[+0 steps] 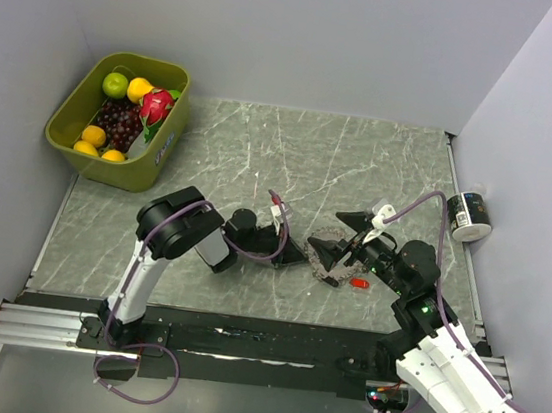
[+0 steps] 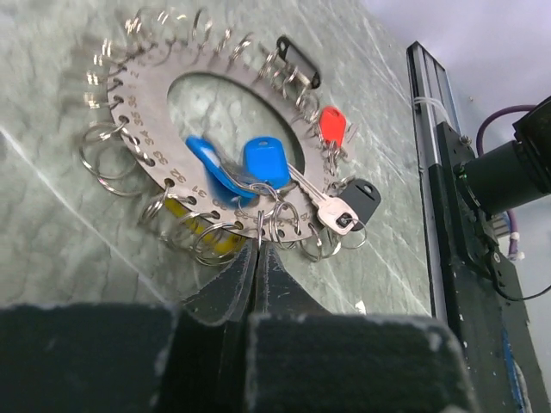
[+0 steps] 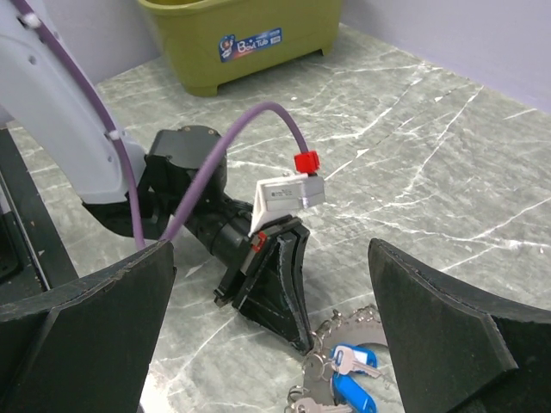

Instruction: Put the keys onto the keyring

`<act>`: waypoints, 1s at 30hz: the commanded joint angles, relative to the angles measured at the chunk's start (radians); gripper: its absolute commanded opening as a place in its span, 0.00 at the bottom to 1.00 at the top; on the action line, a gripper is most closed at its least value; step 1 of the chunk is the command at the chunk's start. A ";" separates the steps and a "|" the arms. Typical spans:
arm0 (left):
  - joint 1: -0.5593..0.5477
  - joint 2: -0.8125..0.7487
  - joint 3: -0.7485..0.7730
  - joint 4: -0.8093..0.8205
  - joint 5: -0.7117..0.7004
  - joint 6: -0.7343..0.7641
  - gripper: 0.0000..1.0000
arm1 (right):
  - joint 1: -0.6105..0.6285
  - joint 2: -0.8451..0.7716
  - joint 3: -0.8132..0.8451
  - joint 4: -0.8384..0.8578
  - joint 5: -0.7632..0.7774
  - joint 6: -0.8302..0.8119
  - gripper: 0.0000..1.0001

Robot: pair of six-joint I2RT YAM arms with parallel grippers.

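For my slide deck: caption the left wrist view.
Shut left gripper at the rim of the keyring, which carries blue, red and black keys.

One keyring [image 2: 138, 107], two blue keys [image 2: 267, 162] — one basket [image 1: 119, 175]

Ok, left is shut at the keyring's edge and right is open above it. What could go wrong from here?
The left gripper is shut right at the keyring's thin rim. Any hold there looks slight, so the ring may slip or drag. The right gripper's wide fingers could knock the blue keys lying on it. The red key at the rim may get pushed away.
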 commanded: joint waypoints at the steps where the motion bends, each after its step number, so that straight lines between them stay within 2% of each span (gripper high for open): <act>1: 0.002 -0.110 -0.008 0.048 -0.014 0.110 0.03 | 0.002 0.007 -0.005 0.051 0.001 0.005 1.00; 4: 0.003 -0.154 -0.008 -0.030 -0.033 0.173 0.05 | 0.002 0.011 -0.006 0.054 -0.002 0.008 0.99; 7: 0.002 -0.188 -0.003 -0.119 -0.051 0.224 0.13 | 0.002 0.020 -0.005 0.059 -0.009 0.009 1.00; 8: 0.002 -0.196 -0.002 -0.167 -0.054 0.236 0.24 | 0.001 0.023 -0.003 0.062 -0.012 0.008 1.00; 10: 0.002 -0.214 0.003 -0.208 -0.075 0.264 0.38 | 0.001 0.024 -0.003 0.063 -0.016 0.011 1.00; 11: 0.000 -0.219 0.003 -0.222 -0.086 0.268 0.51 | 0.002 0.024 -0.003 0.063 -0.019 0.011 1.00; 13: 0.002 -0.240 -0.013 -0.241 -0.137 0.273 0.64 | 0.002 0.023 -0.003 0.065 -0.017 0.013 1.00; 14: 0.000 -0.250 -0.023 -0.236 -0.152 0.273 0.89 | 0.002 0.023 -0.001 0.063 -0.019 0.011 1.00; 15: 0.000 -0.257 -0.034 -0.213 -0.163 0.274 0.97 | 0.001 0.021 -0.001 0.062 -0.019 0.011 1.00; 24: 0.002 -0.348 -0.077 -0.216 -0.209 0.273 0.96 | 0.002 0.026 -0.003 0.069 -0.025 0.014 1.00; 30: 0.046 -0.363 -0.120 -0.083 -0.151 0.151 0.96 | 0.002 0.030 -0.005 0.071 -0.028 0.014 1.00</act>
